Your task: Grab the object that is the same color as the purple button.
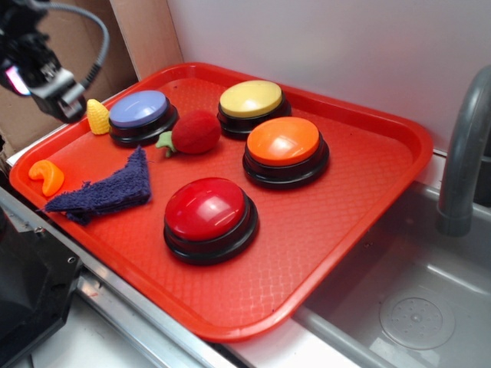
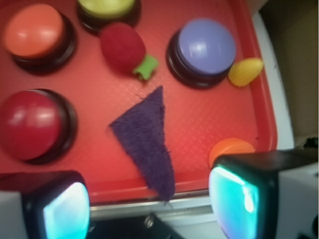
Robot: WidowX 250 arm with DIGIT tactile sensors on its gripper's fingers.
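Note:
A dark purple fuzzy rag (image 1: 107, 189), roughly triangular, lies flat on the red tray (image 1: 337, 230) near its left front edge; in the wrist view the rag (image 2: 147, 139) points down over the tray rim. The purple button (image 1: 140, 113) with a lavender dome and black base stands at the tray's back left, and shows in the wrist view (image 2: 205, 50). My gripper (image 1: 54, 84) hangs above the tray's back left corner, apart from the rag. In the wrist view the gripper (image 2: 149, 209) is open and empty, its lit pads (image 2: 67, 211) wide apart.
On the tray stand a red button (image 1: 209, 215), an orange button (image 1: 284, 149) and a yellow button (image 1: 252, 103). A red plush strawberry (image 1: 193, 134), a yellow toy corn (image 1: 97, 117) and an orange curved toy (image 1: 47, 176) lie near the purple button. A grey sink and faucet (image 1: 464, 153) are at right.

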